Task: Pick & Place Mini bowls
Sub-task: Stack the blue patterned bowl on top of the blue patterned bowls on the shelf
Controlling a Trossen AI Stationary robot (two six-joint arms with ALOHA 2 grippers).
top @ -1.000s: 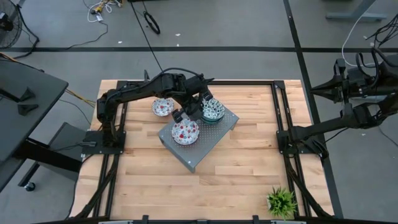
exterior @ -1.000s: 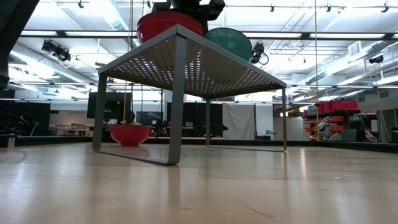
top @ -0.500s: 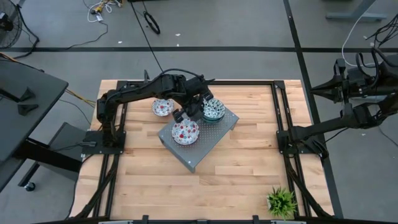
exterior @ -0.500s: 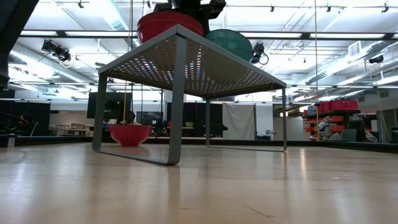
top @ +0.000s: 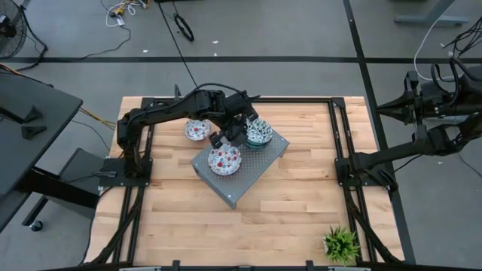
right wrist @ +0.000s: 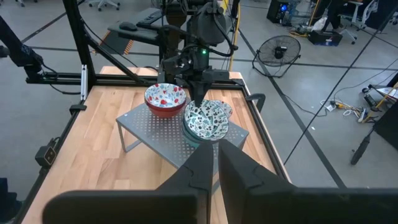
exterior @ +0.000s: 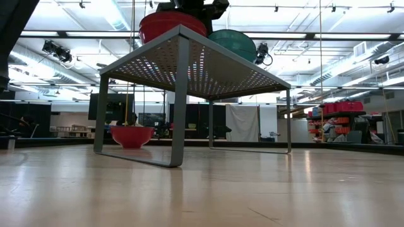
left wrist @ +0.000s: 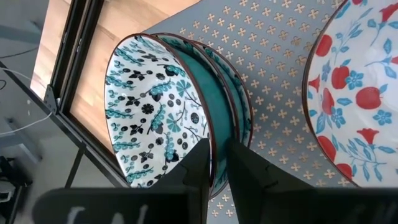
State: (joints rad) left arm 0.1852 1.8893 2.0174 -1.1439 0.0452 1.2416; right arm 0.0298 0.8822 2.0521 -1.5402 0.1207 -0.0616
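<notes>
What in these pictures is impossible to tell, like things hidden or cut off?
- How many red-patterned white ceramic bowls sit stacked on the grey perforated metal stand: the high view shows only the top one; in the low view the stand's top hides their bases.
- Whether the tilted teal-patterned bowl in the left gripper touches those beneath: in the left wrist view its own wall hides the contact.
- That gripper in the low view: cut off by the top edge.

Teal bowls (top: 258, 134) stacked tilted beside red bowls (top: 224, 159).
</notes>
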